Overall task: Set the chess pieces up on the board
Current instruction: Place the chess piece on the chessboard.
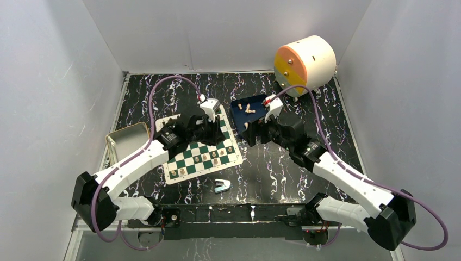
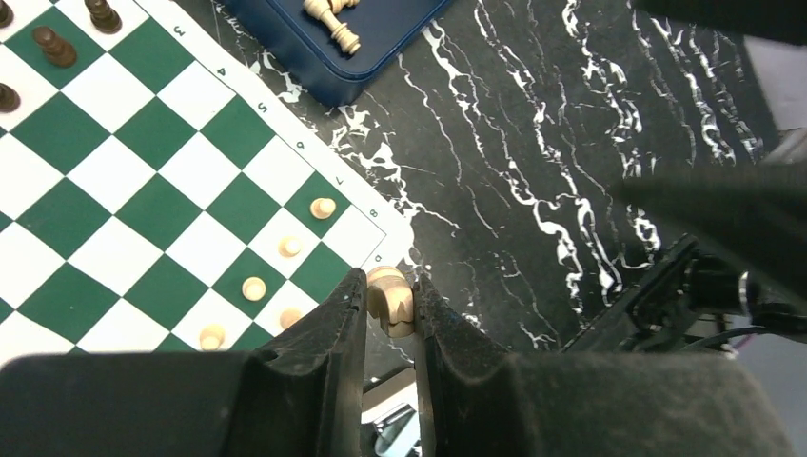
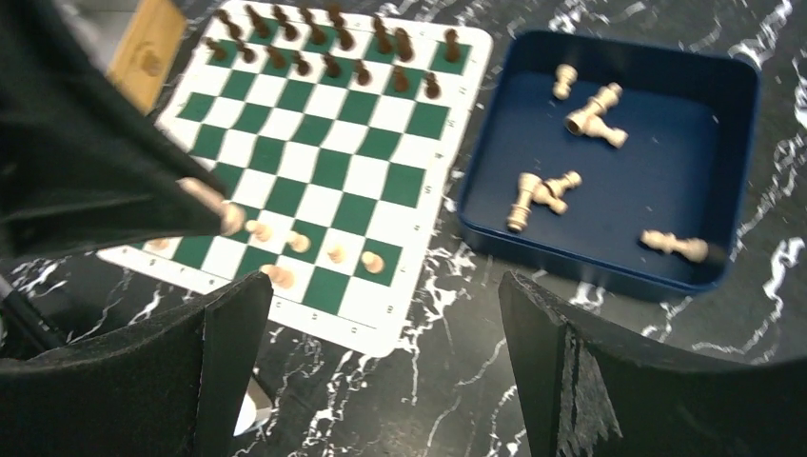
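While the left gripper (image 2: 388, 284) was closed on a light tan chess piece (image 2: 388, 307), pinching it between both fingertips, it hung over the right part of the board (image 1: 187, 163). The piece was well clear of the board.

The green and white checkered board lay tilted on the black marbled table (image 1: 272, 163), left of centre. Light pawns (image 2: 289, 247) stood in a loose row on the squares along the near edge. Dark pieces (image 3: 328, 65) filled two rows along the opposite, far edge.

The right gripper (image 3: 383, 286) was spread wide and held nothing. It hovered above the near edge of the tray beside the board.

A dark blue tray (image 3: 609, 276) sat just beside the board's far right side. Several light pieces (image 3: 592, 114) lay on their sides inside it, some crossed over each other.

A small light-blue stapler-like object (image 1: 222, 186) lay on the table near the board's near edge. A silver tin (image 1: 128, 138) rested at the board's left side. A white drum with an orange and yellow face (image 1: 304, 64) stood at the far right corner.
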Available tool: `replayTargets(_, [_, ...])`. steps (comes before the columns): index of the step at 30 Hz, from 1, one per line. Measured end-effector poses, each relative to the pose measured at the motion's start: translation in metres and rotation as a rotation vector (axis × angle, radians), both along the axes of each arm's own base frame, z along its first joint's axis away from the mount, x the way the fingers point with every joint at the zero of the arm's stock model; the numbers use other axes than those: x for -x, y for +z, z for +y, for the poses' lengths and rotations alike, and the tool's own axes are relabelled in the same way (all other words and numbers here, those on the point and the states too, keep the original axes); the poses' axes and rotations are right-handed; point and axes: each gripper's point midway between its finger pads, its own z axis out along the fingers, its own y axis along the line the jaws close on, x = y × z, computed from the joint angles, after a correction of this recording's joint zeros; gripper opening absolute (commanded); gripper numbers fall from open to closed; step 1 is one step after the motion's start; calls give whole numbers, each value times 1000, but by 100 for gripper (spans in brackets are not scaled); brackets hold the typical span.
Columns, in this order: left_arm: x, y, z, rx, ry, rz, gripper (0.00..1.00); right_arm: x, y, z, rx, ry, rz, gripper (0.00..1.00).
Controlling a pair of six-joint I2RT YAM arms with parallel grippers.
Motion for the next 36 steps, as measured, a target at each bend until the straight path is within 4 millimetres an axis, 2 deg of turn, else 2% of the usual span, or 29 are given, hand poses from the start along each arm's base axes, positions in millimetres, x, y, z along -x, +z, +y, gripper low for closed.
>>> replayTargets(5, [7,-19,4,-56,-14,-75,3,-31,-17,-25,24,-106,87,99])
replayTargets(10, [20,-41,-2,-120,-65,-114,3,-56,-33,-54,-12,-186,182,99])
replayTargets(13, [23,-47,-11,-149,-89,-145,3,-67,-40,-68,-23,-229,219,99])
replayTargets(17, [25,-56,-24,-185,-116,-191,3,-69,-41,-71,-41,-230,239,99])
replayTargets(21, [24,-75,-33,-227,-129,-206,3,-67,-40,-69,-58,-210,248,99])
replayTargets(28, [23,-118,-20,-313,-102,-177,4,-65,-26,-72,-80,-203,210,99])
replayTargets(36, [19,-127,-16,-332,-77,-188,4,-67,-20,-77,-73,-205,180,99])
